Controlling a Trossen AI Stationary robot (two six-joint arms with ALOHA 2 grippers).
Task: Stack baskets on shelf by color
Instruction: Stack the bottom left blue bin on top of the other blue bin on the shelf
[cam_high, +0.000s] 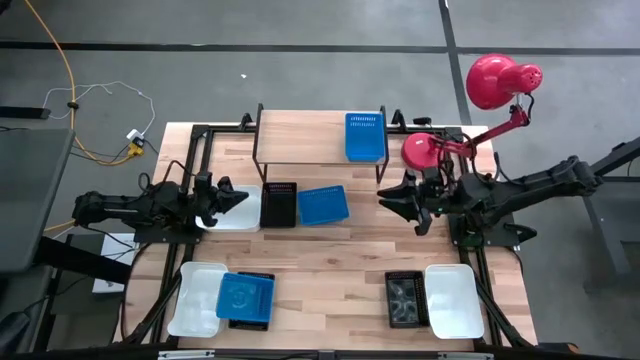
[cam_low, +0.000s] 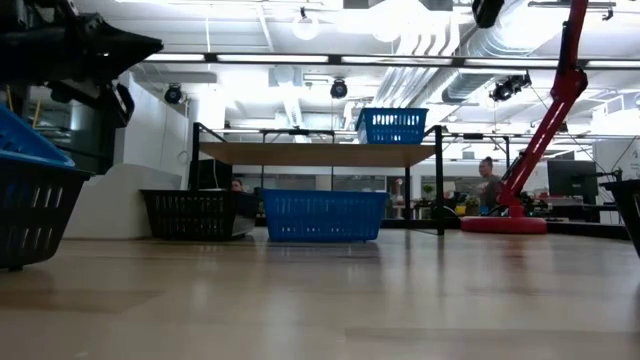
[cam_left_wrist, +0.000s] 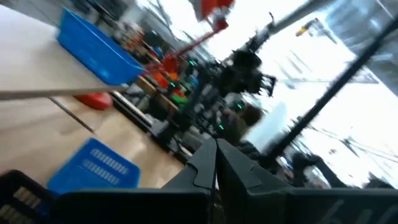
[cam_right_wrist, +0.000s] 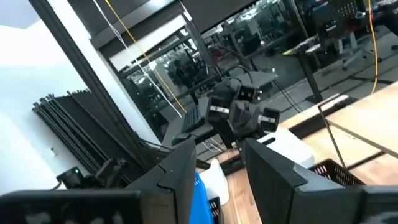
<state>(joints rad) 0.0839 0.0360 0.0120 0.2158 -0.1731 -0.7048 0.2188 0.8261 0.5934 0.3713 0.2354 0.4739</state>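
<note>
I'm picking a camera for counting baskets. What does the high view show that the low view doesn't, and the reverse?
Only the high view: the white baskets, one near the right front corner, the front black basket, and the right hand, off the baskets. Only the low view: the room behind with a person. Both: the blue basket on the shelf, and the blue and black baskets before it.

The bench (cam_high: 330, 255) was of light wooden planks and stood on a grey floor (cam_high: 300, 75) crossed by dark seams. A yellow cable (cam_high: 62, 60) ran over the floor to the far left. A red lamp (cam_high: 490, 82) stood at the bench's far right corner. Beyond, white ducts (cam_low: 440, 40) hung under a bright ceiling, and a person (cam_low: 490, 185) stood far off to the right.
</note>
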